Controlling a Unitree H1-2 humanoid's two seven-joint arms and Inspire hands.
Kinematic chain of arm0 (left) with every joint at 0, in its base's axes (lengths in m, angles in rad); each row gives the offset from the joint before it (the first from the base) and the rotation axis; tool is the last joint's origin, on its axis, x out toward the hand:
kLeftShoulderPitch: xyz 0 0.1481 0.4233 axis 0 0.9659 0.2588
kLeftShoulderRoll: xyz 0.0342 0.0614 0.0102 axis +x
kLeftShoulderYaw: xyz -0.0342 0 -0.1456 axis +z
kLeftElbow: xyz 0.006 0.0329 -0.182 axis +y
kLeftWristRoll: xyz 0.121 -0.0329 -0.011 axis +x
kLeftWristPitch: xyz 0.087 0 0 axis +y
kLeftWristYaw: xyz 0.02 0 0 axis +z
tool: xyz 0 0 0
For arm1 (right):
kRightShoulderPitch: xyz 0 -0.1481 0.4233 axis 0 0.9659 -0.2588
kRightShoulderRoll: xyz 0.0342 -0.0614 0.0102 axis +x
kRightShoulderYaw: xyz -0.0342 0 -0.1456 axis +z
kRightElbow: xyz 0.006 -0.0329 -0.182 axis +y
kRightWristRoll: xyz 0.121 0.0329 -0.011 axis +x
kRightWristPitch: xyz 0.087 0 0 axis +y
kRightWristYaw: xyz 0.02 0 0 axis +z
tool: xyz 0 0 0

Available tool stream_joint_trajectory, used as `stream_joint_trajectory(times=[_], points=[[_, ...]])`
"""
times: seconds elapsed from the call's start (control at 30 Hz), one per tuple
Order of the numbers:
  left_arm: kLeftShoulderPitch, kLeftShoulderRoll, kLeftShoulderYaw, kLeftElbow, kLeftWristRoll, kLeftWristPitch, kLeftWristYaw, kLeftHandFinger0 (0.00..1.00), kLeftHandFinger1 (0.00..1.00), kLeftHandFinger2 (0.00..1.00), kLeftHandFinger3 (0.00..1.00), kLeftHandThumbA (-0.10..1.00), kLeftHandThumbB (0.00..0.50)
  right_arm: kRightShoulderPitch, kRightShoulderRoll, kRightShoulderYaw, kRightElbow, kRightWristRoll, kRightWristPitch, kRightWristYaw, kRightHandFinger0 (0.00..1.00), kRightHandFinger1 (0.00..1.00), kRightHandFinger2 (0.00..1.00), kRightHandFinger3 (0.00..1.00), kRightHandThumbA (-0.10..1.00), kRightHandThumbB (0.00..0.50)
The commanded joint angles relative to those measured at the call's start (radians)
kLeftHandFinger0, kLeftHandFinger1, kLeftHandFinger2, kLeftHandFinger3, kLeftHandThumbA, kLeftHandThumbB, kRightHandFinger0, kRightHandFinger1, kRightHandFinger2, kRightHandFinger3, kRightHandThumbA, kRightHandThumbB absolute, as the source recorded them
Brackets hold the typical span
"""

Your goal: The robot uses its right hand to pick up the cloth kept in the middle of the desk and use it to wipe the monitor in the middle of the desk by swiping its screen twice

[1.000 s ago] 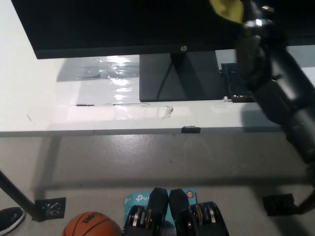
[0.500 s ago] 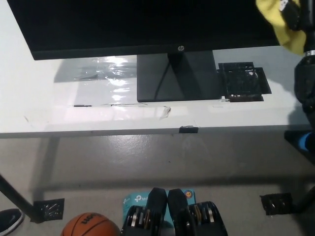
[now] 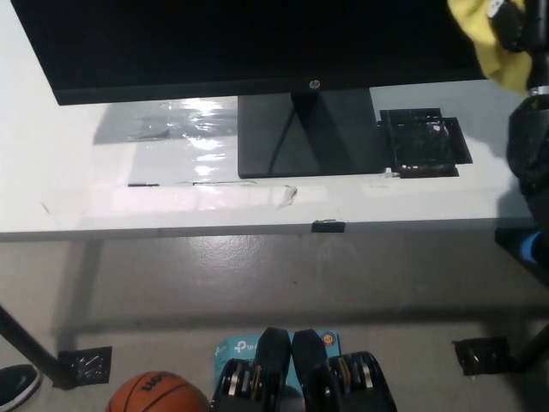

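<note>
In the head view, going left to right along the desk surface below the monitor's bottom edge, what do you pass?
Shiny clear tape patch → monitor stand base → dark square patch → right hand shut on the yellow cloth at the monitor's right edge. The left hand is not in view.

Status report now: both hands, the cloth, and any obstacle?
Right hand shut on yellow cloth, at monitor right edge. Left hand not in view. Nothing seen blocking the screen.
</note>
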Motion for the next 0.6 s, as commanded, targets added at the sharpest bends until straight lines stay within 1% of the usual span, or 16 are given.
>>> stream_joint_trajectory(times=[0.0, 0.07, 0.13, 0.17, 0.2, 0.23, 0.3, 0.33, 0.37, 0.43, 0.47, 0.5, 0.53, 0.57], points=[[0.009, 0.011, 0.0, 0.008, 0.013, -0.041, 0.02, 0.58, 0.49, 0.0, 0.02, 0.57, 0.5, -0.108, 0.047, -0.011, -0.053, -0.014, 0.041, 0.019, 0.0, 0.0, 0.06, 0.26, -0.1, 0.13], [0.004, 0.008, 0.002, 0.013, 0.012, -0.038, 0.018, 0.59, 0.5, 0.0, 0.01, 0.56, 0.5, -0.134, 0.092, -0.009, -0.05, -0.011, 0.065, 0.034, 0.0, 0.0, 0.08, 0.26, -0.1, 0.153], [0.001, 0.008, 0.0, 0.012, 0.011, -0.036, 0.011, 0.58, 0.5, 0.0, 0.01, 0.56, 0.5, -0.148, 0.119, -0.003, -0.05, -0.019, 0.081, 0.037, 0.0, 0.0, 0.09, 0.25, -0.1, 0.137], [-0.001, 0.007, -0.002, 0.016, 0.012, -0.039, 0.012, 0.58, 0.5, 0.0, 0.01, 0.56, 0.5, -0.156, 0.135, 0.002, -0.043, -0.023, 0.081, 0.033, 0.0, 0.0, 0.1, 0.28, -0.1, 0.137], [0.002, 0.009, -0.003, -0.01, 0.017, -0.016, 0.005, 0.58, 0.5, 0.0, 0.0, 0.56, 0.5, -0.164, 0.152, 0.005, -0.042, -0.019, 0.087, 0.049, 0.0, 0.0, 0.1, 0.35, -0.1, 0.143], [-0.002, 0.006, -0.003, 0.0, 0.018, -0.024, 0.011, 0.58, 0.49, 0.0, 0.0, 0.56, 0.5, -0.172, 0.174, 0.011, -0.038, -0.024, 0.096, 0.053, 0.0, 0.0, 0.1, 0.3, -0.1, 0.13], [-0.003, 0.01, -0.008, -0.002, 0.022, -0.033, 0.008, 0.58, 0.49, 0.0, 0.0, 0.57, 0.5, -0.175, 0.19, 0.013, -0.039, -0.027, 0.111, 0.063, 0.0, 0.0, 0.11, 0.32, -0.1, 0.136], [-0.011, 0.008, -0.006, 0.019, 0.016, -0.04, 0.008, 0.59, 0.5, 0.0, 0.0, 0.57, 0.5, -0.19, 0.222, 0.033, -0.022, -0.04, 0.104, 0.054, 0.0, 0.0, 0.13, 0.32, -0.1, 0.136], [-0.011, 0.004, 0.001, 0.034, 0.004, -0.066, 0.015, 0.55, 0.47, 0.0, 0.0, 0.56, 0.5, -0.201, 0.241, 0.039, -0.003, -0.043, 0.098, 0.04, 0.0, 0.0, 0.11, 0.32, -0.1, 0.145], [-0.015, 0.008, -0.007, 0.038, 0.018, -0.062, 0.013, 0.54, 0.46, 0.0, 0.0, 0.58, 0.5, -0.209, 0.267, 0.051, 0.01, -0.04, 0.091, 0.048, 0.0, 0.0, 0.12, 0.35, -0.1, 0.127], [-0.015, 0.008, -0.007, 0.03, 0.013, -0.052, 0.004, 0.59, 0.5, 0.0, 0.0, 0.57, 0.5, -0.216, 0.277, 0.056, 0.021, -0.042, 0.089, 0.043, 0.0, 0.0, 0.12, 0.32, -0.1, 0.13], [-0.015, 0.008, -0.008, 0.026, 0.012, -0.047, 0.0, 0.61, 0.51, 0.0, 0.0, 0.56, 0.5, -0.217, 0.28, 0.057, 0.025, -0.044, 0.089, 0.041, 0.0, 0.0, 0.12, 0.3, -0.1, 0.129], [-0.012, 0.006, 0.002, 0.018, -0.012, -0.042, -0.013, 0.7, 0.55, 0.0, 0.0, 0.54, 0.5, -0.239, 0.305, 0.069, 0.06, -0.048, 0.09, 0.031, 0.0, 0.0, 0.1, 0.34, -0.1, 0.159], [-0.008, 0.01, -0.002, -0.005, -0.004, -0.022, -0.018, 0.74, 0.58, 0.0, 0.0, 0.55, 0.5, -0.257, 0.33, 0.078, 0.087, -0.041, 0.087, 0.042, 0.0, 0.0, 0.1, 0.37, -0.1, 0.168]])
